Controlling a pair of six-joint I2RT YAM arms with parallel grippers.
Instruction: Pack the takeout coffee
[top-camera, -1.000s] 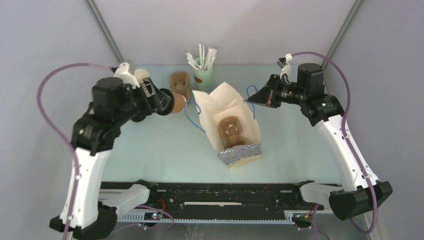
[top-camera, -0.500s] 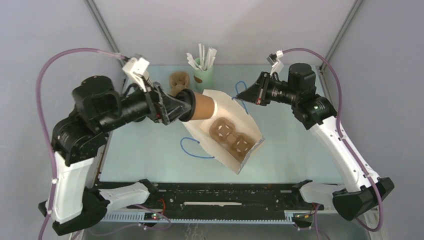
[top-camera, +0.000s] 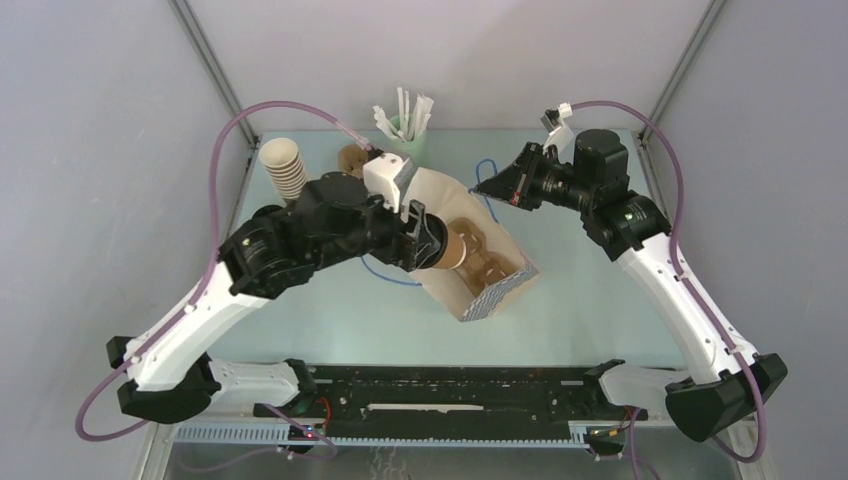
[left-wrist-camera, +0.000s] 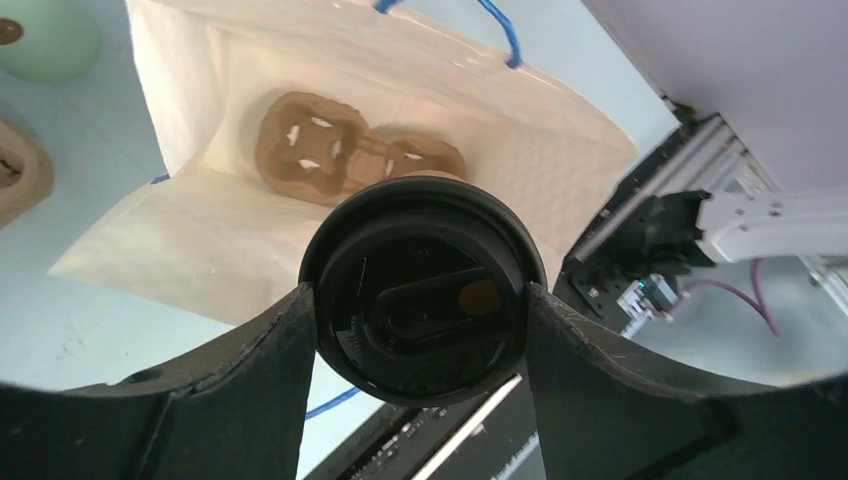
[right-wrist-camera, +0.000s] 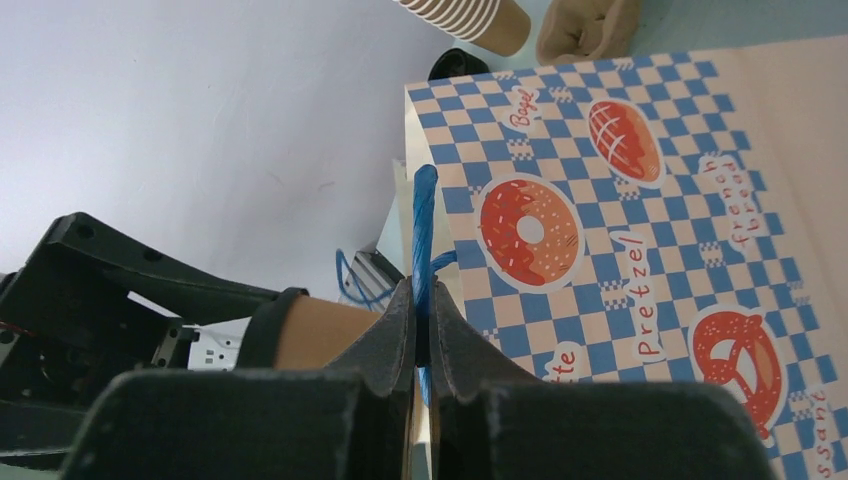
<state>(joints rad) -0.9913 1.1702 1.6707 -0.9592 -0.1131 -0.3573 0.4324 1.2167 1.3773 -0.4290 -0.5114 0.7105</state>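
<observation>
The takeout coffee, a brown kraft cup (top-camera: 457, 249) with a black lid (left-wrist-camera: 424, 288), sits between the fingers of my left gripper (top-camera: 432, 244), which is shut on it. The cup is held at the open mouth of the white paper bag (top-camera: 440, 195), above the brown pulp cup carrier (left-wrist-camera: 338, 152) lying inside the bag. My right gripper (top-camera: 481, 188) is shut on the bag's blue handle (right-wrist-camera: 424, 225) and holds that side up. The cup's brown side (right-wrist-camera: 322, 330) shows left of the right fingers. The bag's outer face has a blue checked print (right-wrist-camera: 620, 200).
A stack of lidless brown cups (top-camera: 283, 167) stands at the back left. A spare pulp carrier (top-camera: 350, 158) and a mint cup of stirrers (top-camera: 405, 135) stand behind the bag. The black rail (top-camera: 440, 385) runs along the near edge.
My left arm has swung right and forward, carrying the cup from the back left into the bag's mouth. The bag has tipped and turned. The right gripper keeps the handle.
</observation>
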